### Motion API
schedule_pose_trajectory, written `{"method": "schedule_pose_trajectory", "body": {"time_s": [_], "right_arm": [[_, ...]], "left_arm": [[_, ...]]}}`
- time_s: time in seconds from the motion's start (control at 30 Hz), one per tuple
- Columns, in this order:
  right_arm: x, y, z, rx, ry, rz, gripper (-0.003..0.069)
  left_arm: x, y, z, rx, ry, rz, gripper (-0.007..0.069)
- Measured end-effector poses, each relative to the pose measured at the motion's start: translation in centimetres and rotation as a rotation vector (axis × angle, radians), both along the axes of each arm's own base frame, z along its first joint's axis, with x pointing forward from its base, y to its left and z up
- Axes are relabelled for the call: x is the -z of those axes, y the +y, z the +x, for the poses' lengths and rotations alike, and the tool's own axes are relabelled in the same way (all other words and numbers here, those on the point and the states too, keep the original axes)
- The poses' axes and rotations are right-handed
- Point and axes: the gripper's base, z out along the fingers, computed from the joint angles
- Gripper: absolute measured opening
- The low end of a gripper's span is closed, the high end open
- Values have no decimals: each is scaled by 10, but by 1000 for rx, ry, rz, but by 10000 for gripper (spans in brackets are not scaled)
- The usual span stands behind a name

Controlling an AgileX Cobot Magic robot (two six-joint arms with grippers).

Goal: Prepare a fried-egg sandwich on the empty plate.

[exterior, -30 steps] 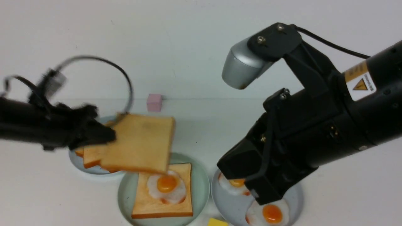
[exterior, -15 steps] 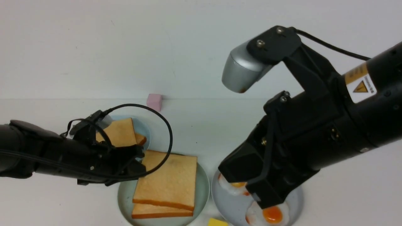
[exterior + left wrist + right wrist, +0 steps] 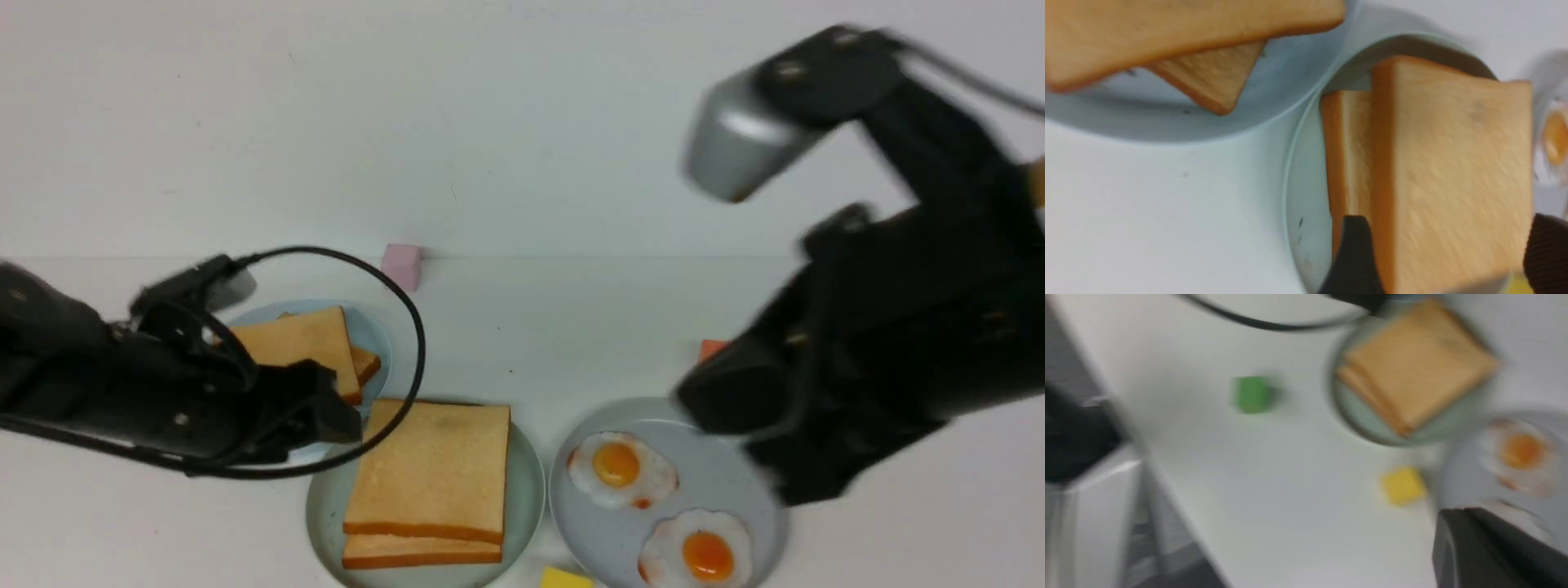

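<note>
The left gripper (image 3: 339,412) has its black fingers spread wide and grips nothing, just beside the sandwich (image 3: 429,465). Its two square, golden, brown-crusted slices lie stacked slightly askew on the smooth round mint plate (image 3: 322,506), the filling hidden. The right gripper (image 3: 780,482) is a dark blur above the grey-blue plate (image 3: 718,478) of glossy fried eggs (image 3: 622,469); it is nearly closed.

Front: from the robot's side, facing forward, downward.
Left wrist: close above sandwich (image 3: 1453,171).
Right wrist: farther, blurred.
Shared: sandwich.
</note>
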Motion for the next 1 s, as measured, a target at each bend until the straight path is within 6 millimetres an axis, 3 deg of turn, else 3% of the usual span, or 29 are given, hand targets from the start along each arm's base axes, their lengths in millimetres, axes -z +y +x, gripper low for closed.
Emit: {"method": "schedule_pose_trajectory", "body": {"time_s": [0.13,0.23,0.4,0.47,0.53,0.77,1.0], "right_arm": [[19,-30,-8,142,-54,-79,43],[42,-52,-24,205,-108,-40,44],[88,-83,-60,209,-208,168,44],[98,-91,-69,209,-225,210,46],[116,-107,-85,205,-281,294,46],[141,-128,-107,199,-397,438,27],[142,-132,-112,199,-418,463,-10]], "left_arm": [[-41,-4,-19,68,-30,3,538],[-62,-15,-41,153,-63,-4,458],[-92,-30,-85,288,-125,-24,167],[-100,-30,-100,301,-150,-36,79],[-107,-25,-132,291,-192,-68,-13],[-88,0,-203,253,-298,-50,-13],[-88,11,-233,240,-443,-55,-13]]}}
